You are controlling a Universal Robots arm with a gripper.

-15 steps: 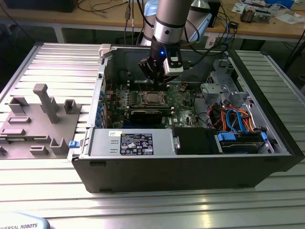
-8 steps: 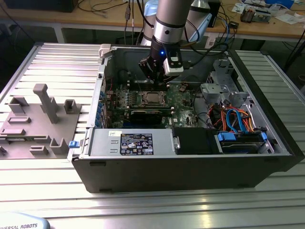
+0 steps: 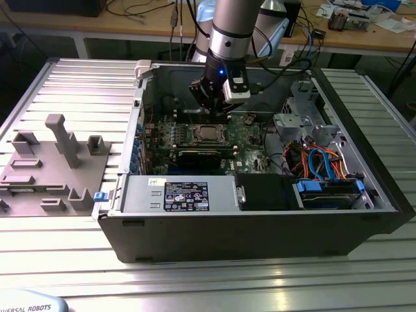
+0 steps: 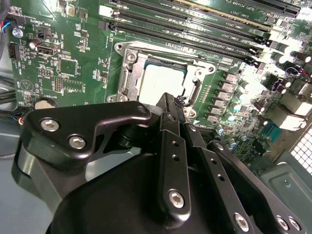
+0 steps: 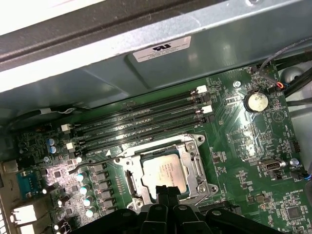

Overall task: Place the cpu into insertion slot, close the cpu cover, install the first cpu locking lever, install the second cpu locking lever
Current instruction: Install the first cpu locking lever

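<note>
The cpu lies flat in the insertion slot on the green motherboard, its silvery top facing up; it also shows in the second wrist view and the exterior view. The cpu cover, a thin metal frame, lies down around the chip. A thin lever runs out from the socket's corner. My gripper hovers just above the socket's edge, its black fingers pressed together with nothing between them. In the exterior view the gripper hangs over the board inside the open case.
Memory slots run beside the socket, and the case wall rises behind them. Capacitors stand by the socket. A drive cage with blue and orange cables and a power supply fill the case front. A grey fixture sits outside.
</note>
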